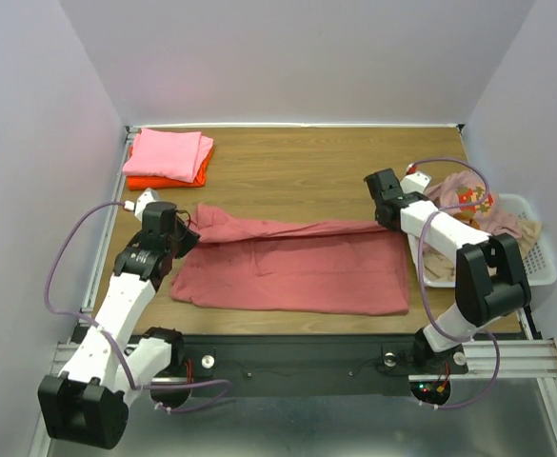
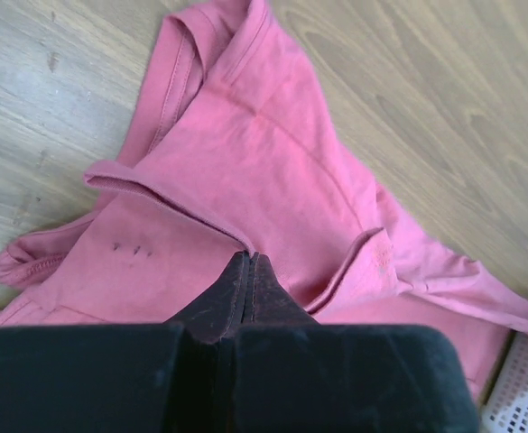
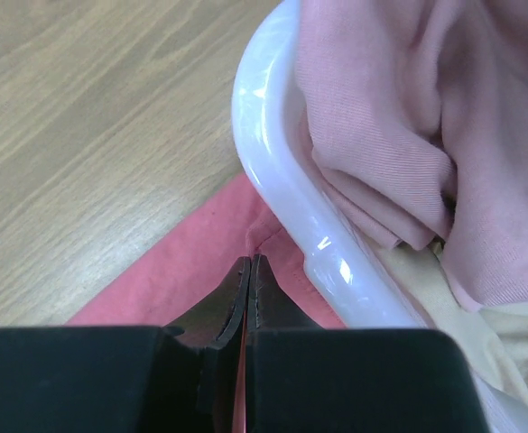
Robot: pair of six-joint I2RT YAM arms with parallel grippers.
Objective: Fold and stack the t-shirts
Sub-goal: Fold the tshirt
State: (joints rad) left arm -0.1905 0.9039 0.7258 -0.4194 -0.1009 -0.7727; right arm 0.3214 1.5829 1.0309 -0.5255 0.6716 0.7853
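Left claw [image 1: 188,235] and right claw [image 1: 386,223] are both closed, each pinching one end of the rose-red t-shirt [image 1: 288,276]. The gripped edge runs stretched from claw to claw, along the shirt's long axis. The flat body lies on the tabletop [image 1: 297,171], nearward of both claws. The fold likely proceeds nearward, with both arms equally placed.

Five t-shirts were in sight. One rose-red t-shirt [image 1: 297,271] lay on the single table [image 1: 307,171]. One light pink t-shirt [image 1: 169,154] and one orange t-shirt [image 1: 164,181] made one stack. One printed pale pink t-shirt [image 1: 464,198] and one beige t-shirt [image 1: 434,267] sat in the one white mesh basket [image 1: 535,257]. There were two arms and two claws, the left claw [image 1: 190,233] and the right claw [image 1: 385,221].
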